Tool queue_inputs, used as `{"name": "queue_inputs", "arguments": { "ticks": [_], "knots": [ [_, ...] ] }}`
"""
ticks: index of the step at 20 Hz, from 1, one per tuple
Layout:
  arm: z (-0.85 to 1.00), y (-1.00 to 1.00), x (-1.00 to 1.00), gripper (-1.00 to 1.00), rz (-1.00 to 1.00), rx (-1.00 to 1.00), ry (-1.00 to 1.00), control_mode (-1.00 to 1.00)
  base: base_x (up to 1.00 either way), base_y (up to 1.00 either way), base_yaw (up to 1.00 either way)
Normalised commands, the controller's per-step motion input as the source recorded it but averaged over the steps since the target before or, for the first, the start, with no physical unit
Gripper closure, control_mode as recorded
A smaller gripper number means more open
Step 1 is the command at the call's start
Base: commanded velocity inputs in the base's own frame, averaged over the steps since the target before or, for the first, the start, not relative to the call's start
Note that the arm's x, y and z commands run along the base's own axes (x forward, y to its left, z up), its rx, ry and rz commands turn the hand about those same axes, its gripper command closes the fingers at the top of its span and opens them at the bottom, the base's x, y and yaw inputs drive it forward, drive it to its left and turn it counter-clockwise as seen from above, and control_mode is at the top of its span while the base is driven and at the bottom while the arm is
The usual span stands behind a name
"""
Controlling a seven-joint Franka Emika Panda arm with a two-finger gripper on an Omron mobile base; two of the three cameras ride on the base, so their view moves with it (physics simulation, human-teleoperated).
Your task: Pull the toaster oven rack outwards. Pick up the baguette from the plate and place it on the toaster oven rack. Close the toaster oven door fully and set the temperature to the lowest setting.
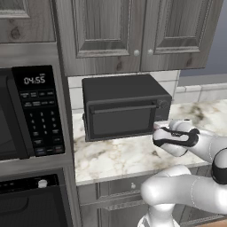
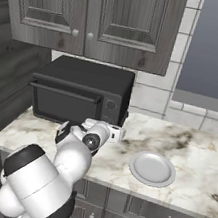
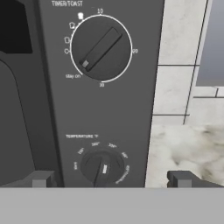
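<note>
Now the last step is being worked: the toaster oven point(image 1: 122, 106), standing toward the back edge of the counter point(image 1: 115, 157) beside its left end, is being faced by the gripper point(image 3: 109, 179) at its control strip, with the toaster oven door point(image 1: 122, 119) being held shut and upright. In the hand view the temperature dial point(image 3: 103, 166) is being straddled loosely by the two finger tips, which are spread wide and gripping nothing (the larger timer dial point(image 3: 100, 49) sits above and is not the one wanted). To do this well, the fingers are best being centred on the small knob's ridge before being closed, then turned toward the lowest mark, at the left end of the printed scale. The plate point(image 2: 152, 168) is lying bare near the counter's front edge, well right of the oven, so the baguette is judged to be inside. Open room is being left to the oven's right, while the wall and upper cabinets point(image 2: 97, 12) are crowding close behind and above.
</note>
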Motion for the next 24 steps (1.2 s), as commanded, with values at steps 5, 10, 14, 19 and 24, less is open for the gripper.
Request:
{"name": "queue_inputs", "arguments": {
  "ticks": [5,10,14,19,24],
  "knots": [
    [0.0,0.0,0.03,-1.0,0.0,0.0,0.0,-1.0,0.0,0.0,0.0],
    [0.0,0.0,0.0,-1.0,0.0,0.0,0.0,-1.0,0.0,0.0,0.0],
    [-0.02,0.01,0.09,-1.0,0.0,0.0,0.0,-1.0,0.0,0.0,0.0],
    [-0.11,0.07,0.14,-1.0,-0.01,0.0,0.0,-1.0,0.0,0.0,0.0],
    [-0.15,0.12,0.02,-1.0,0.0,0.0,0.0,-1.0,0.0,0.0,0.0]
  ]
}}
